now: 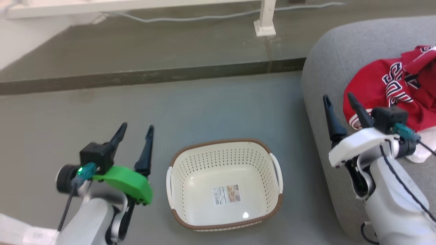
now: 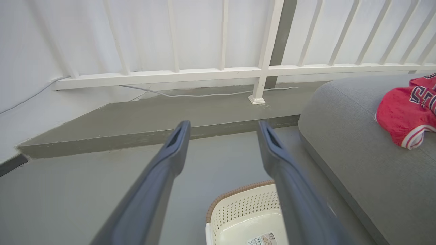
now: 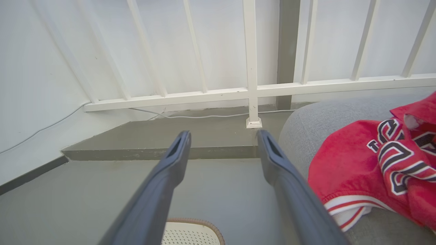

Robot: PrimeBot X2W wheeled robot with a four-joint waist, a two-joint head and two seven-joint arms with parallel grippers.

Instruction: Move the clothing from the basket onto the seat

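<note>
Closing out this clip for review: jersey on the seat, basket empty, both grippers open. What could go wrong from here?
The open right gripper sits beside the clothing on the seat; pulling back might snag and drag it. The left gripper hangs near the basket and could knock it.

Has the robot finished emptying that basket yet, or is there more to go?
Looks done: the clothing lies crumpled on the seat, and the basket on the floor holds nothing but its sticker label. In hand: nothing; the left gripper and right gripper are both open and empty. Left: seemingly nothing to move.
</note>
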